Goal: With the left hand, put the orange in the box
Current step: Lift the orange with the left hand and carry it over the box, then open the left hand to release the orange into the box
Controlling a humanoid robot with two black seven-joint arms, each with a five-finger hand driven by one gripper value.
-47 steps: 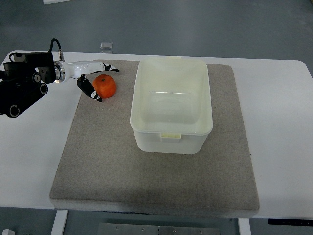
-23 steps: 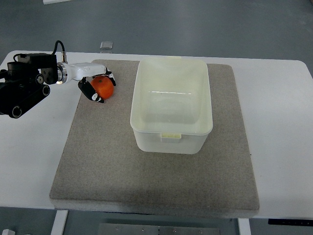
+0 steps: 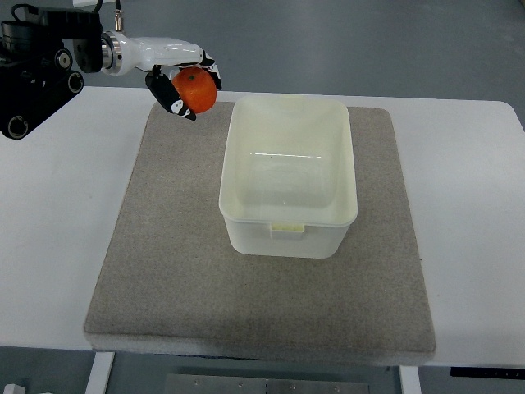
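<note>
Top view, looking steeply down on a white table [image 3: 467, 180] covered in the middle by a grey mat [image 3: 164, 271]. Box [image 3: 287, 176], pale translucent plastic and rectangular, stands on the mat a little toward twelve o'clock from the picture's centre, its long sides running from twelve to six o'clock. Nothing shows inside it but its own glossy floor.

Left arm [image 3: 41, 66], black and bulky, enters at the ten o'clock corner of the picture. Its white left hand [image 3: 176, 70] reaches toward three o'clock, with black-tipped fingers [image 3: 168, 94] curled around the orange [image 3: 195, 89] and clamped on it. Fingers wrap the fruit from its nine o'clock side and over its top. The orange sits at about eleven o'clock in the picture, just beside the box's far left corner, outside the rim and not over the opening. It is raised clear of the mat.

Grey floor [image 3: 344, 45] fills the twelve o'clock strip beyond the table.
</note>
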